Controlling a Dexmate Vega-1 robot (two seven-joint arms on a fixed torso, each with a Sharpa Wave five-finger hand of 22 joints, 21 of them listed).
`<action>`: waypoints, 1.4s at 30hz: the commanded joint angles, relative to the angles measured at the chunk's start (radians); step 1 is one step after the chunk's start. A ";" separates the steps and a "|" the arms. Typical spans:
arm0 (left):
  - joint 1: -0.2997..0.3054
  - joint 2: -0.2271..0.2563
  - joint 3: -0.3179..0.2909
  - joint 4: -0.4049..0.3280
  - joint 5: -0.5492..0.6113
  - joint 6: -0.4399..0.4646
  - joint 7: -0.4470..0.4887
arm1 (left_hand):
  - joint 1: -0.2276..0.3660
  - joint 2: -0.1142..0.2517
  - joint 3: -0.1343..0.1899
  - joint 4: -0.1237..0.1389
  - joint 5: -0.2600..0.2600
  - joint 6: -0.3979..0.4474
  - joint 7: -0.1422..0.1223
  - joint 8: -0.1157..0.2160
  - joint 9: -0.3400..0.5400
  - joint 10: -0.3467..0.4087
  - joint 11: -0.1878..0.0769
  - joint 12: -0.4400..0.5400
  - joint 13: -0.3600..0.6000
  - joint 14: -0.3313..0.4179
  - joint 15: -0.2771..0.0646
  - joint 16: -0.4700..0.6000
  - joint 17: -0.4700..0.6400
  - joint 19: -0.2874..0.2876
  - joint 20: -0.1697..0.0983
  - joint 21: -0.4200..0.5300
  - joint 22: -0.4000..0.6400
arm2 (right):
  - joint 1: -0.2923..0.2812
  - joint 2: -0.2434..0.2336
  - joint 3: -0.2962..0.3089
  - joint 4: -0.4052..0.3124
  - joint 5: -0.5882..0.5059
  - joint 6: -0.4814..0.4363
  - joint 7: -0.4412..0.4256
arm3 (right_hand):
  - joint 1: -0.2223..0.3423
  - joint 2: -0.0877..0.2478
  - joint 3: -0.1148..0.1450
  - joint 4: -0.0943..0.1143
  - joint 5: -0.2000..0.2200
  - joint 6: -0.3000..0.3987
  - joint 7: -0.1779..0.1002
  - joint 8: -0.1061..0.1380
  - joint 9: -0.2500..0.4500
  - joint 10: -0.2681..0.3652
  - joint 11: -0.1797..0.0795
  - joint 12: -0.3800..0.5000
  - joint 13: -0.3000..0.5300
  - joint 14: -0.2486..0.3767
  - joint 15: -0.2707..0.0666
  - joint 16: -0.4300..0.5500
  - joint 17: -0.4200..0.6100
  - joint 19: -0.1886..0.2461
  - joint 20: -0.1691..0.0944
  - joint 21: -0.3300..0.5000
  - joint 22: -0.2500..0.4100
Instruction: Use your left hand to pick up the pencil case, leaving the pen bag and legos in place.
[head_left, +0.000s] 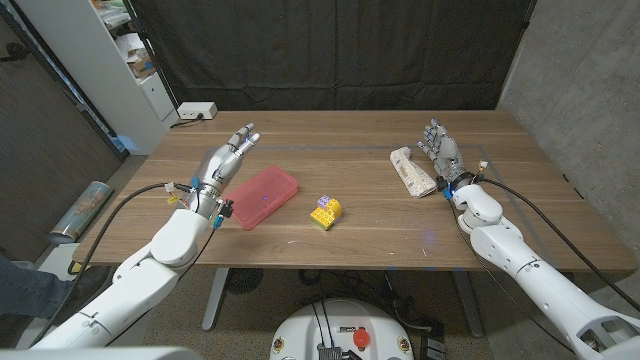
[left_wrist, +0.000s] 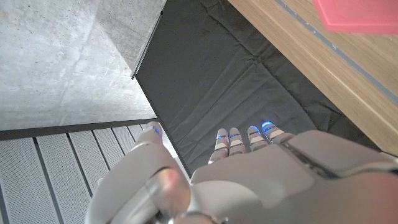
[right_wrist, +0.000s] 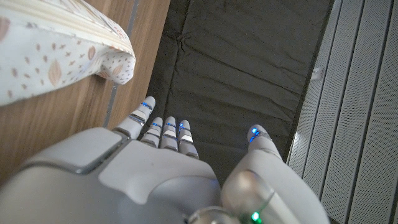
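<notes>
Left hand (head_left: 225, 160) spread, holding nothing, raised in the air above and left of the pink pencil case (head_left: 258, 196), not touching the case. My left wrist view has the same hand (left_wrist: 249, 174) with fingers (left_wrist: 235, 138) extended side by side and a corner of the case (left_wrist: 357, 15) on the wooden table (left_wrist: 323, 62). Case lid closed, contents not visible. Yellow-and-purple legos (head_left: 325, 212) sit just right of the case, near the table's (head_left: 350, 250) middle, apart from it. Right hand (head_left: 440, 150) also spread and holding nothing, beside the white patterned pen bag (head_left: 412, 171); bag closed, contents hidden. Right wrist view shows that hand (right_wrist: 161, 174) and the bag's end (right_wrist: 62, 50) close by.
</notes>
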 joint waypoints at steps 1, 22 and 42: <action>0.057 -0.002 -0.049 -0.051 0.074 0.025 0.041 | 0.012 0.000 0.004 -0.009 -0.004 0.007 0.002 0.005 0.002 -0.001 -0.003 0.007 -0.001 0.003 0.001 0.003 0.003 -0.001 0.009 0.006 0.004 | -0.015 -0.007 0.006 -0.012 0.000 0.005 -0.005 | 0.001 0.011 -0.001 0.000 0.008 0.008 0.001 0.002 0.003 0.001 0.002 0.001 0.002 0.012 0.003 0.006 -0.001 0.006 0.005 0.007 0.002; 0.145 -0.011 -0.115 -0.173 0.207 0.141 0.088 | 0.023 0.004 0.006 -0.019 -0.007 0.010 -0.002 0.002 0.003 0.003 0.010 0.008 -0.001 0.010 0.004 0.003 0.003 0.002 0.018 0.006 0.004 | -0.023 0.007 0.012 0.011 0.009 0.037 0.008 | 0.000 0.012 -0.003 -0.001 0.009 0.012 0.001 0.002 0.003 0.001 0.001 0.001 0.002 0.013 0.005 0.006 -0.002 0.005 0.007 0.007 0.002; 0.153 -0.019 -0.136 -0.211 0.305 0.253 0.099 | 0.038 0.008 0.011 -0.031 -0.008 0.007 -0.009 0.000 0.003 0.002 0.008 0.006 -0.001 0.012 0.004 0.002 0.003 0.003 0.023 0.005 0.003 | -0.007 0.025 0.008 0.058 0.027 0.049 0.036 | -0.002 0.013 -0.006 -0.001 0.008 0.016 0.001 0.003 0.003 0.004 0.005 0.001 0.003 0.020 0.006 0.009 -0.003 0.008 0.007 0.008 0.002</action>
